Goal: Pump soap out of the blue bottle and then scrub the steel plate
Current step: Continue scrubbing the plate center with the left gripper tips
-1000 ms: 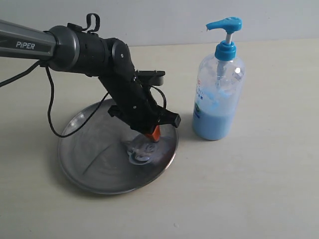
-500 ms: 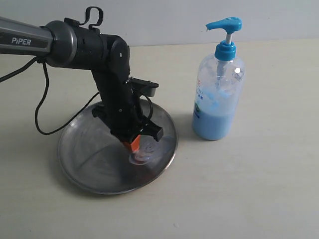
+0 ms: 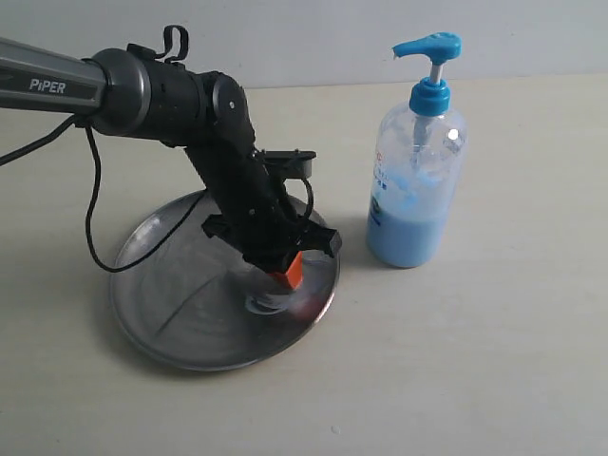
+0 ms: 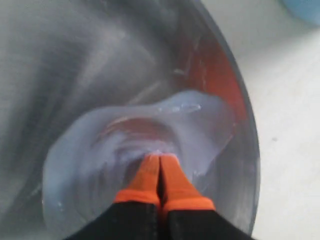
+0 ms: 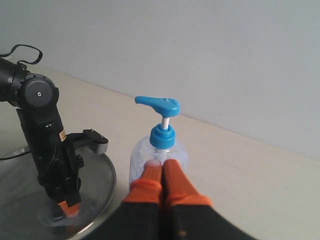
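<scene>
As my closed left fingers [image 4: 147, 175] pressed light blue soap [image 4: 200, 125] near the rim of the round brushed-steel plate [image 3: 161, 328], I judged it could tip.

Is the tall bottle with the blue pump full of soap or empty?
Partly full. The tall clear plastic bottle stands upright, and light blue soap fills only its lower part; the top looks clear.
</scene>
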`<state>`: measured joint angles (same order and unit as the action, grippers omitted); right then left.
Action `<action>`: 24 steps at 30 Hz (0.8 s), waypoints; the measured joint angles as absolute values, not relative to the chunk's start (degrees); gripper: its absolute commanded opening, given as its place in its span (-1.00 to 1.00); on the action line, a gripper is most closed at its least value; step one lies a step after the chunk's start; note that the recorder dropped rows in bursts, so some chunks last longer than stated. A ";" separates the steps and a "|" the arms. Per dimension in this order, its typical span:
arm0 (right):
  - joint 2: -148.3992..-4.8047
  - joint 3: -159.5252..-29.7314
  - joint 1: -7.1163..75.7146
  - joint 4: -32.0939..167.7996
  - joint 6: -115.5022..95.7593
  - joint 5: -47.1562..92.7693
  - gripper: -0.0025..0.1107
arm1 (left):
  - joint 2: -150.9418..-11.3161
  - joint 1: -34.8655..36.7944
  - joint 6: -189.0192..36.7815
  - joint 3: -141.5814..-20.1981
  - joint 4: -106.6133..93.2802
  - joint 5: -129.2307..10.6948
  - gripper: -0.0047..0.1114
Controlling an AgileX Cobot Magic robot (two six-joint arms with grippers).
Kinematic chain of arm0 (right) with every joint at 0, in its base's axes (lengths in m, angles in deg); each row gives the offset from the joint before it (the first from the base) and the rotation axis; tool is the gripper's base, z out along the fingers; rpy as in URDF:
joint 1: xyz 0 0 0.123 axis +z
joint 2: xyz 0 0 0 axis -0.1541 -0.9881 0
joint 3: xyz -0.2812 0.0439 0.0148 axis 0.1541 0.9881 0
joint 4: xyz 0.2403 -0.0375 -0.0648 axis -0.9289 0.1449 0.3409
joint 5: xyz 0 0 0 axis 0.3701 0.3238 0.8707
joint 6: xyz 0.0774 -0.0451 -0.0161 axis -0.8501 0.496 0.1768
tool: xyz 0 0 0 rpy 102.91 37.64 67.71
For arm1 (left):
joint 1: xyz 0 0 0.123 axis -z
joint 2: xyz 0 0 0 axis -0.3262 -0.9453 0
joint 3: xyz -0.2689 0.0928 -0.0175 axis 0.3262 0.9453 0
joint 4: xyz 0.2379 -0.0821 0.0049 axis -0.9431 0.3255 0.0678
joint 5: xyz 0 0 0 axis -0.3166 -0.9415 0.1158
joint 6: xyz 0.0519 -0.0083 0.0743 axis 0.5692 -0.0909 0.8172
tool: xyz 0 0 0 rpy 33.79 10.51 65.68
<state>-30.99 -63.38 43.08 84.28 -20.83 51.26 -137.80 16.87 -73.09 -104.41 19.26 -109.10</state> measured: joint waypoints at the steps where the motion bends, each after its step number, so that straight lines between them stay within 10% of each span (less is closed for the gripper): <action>1: -30.99 -63.38 43.08 84.28 -20.83 51.26 -0.96 | -137.80 16.87 -73.09 -104.41 19.26 -108.11 -0.92; 24: -30.99 -63.38 43.08 84.28 -20.83 51.26 -0.96 | -137.48 16.87 -75.70 -104.61 11.72 -112.55 -0.92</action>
<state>-30.99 -63.38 43.08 84.28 -20.83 51.26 -137.48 16.87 -75.70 -104.61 11.72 -112.55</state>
